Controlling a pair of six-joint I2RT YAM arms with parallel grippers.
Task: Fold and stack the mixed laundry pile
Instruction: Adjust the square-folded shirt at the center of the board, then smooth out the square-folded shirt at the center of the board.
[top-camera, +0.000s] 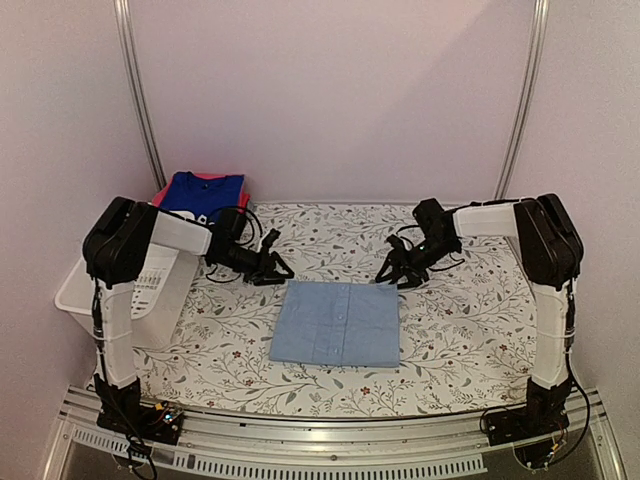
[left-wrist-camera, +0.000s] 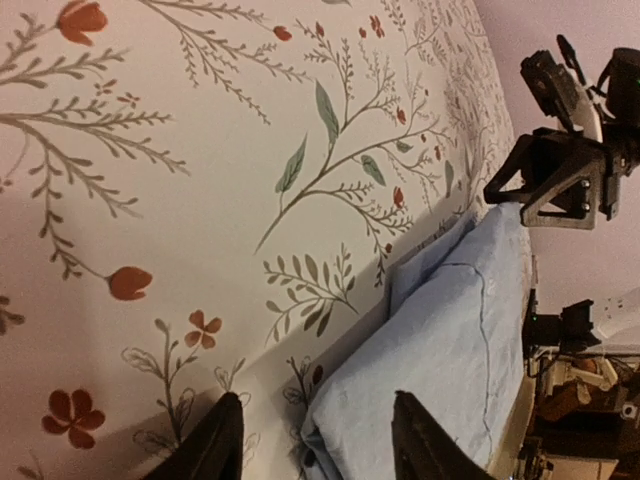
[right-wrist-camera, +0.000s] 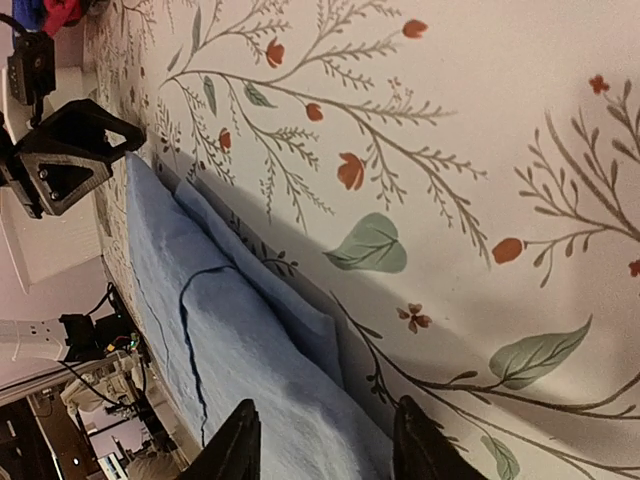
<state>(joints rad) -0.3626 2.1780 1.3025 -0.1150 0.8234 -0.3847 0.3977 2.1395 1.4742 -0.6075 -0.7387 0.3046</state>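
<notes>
A pale-blue button shirt (top-camera: 337, 323) lies folded into a flat rectangle in the middle of the flowered table. My left gripper (top-camera: 275, 270) hovers at its far left corner, jaws apart and holding nothing. In the left wrist view the shirt's corner (left-wrist-camera: 440, 340) lies on the table below the open left gripper (left-wrist-camera: 318, 445). My right gripper (top-camera: 395, 272) stands at the far right corner, also open and empty. In the right wrist view the folded edge (right-wrist-camera: 230, 370) runs under the right gripper (right-wrist-camera: 325, 450). A plain blue item rests on a pink-red garment (top-camera: 160, 193) at the back left.
A white slotted basket (top-camera: 78, 292) stands at the table's left edge beside the left arm. The flowered tablecloth (top-camera: 460, 330) covers the whole table. Walls close in at the back and on both sides.
</notes>
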